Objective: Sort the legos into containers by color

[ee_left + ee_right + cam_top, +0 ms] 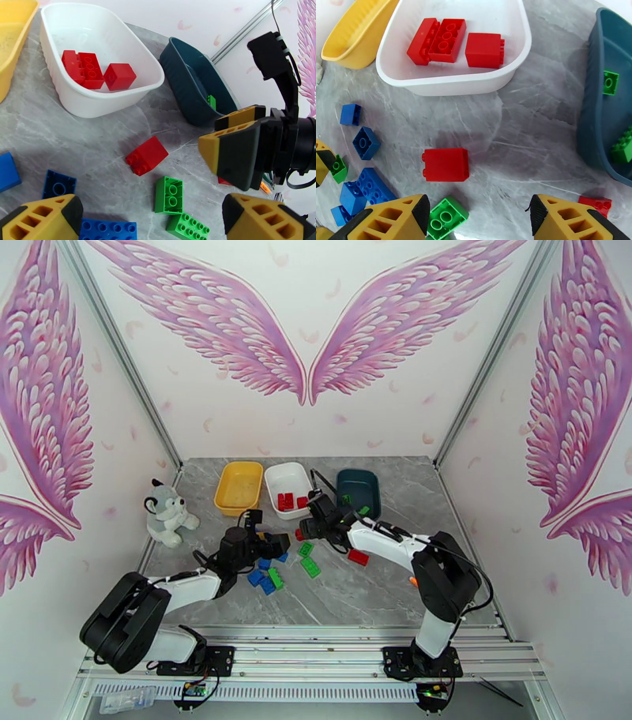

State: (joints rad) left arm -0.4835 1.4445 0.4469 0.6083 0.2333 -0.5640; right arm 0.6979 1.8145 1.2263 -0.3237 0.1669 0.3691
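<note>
Right tool (478, 213), released, poised over the red brick (445, 164) on the worktop (537, 130) near the white tray (450, 85): best lowered squarely, jaws spanning its smooth sides, clear of the green brick (446, 219); left tool (152, 207) likewise released.

You're in a staged robot-lab booth. Alu frame posts (118, 354), wing-mural walls (229, 327). Robot arms (189, 587) bolted on a rail (316, 670) by a marble-look table (379, 595).

Bright, even light; soft shadows
</note>
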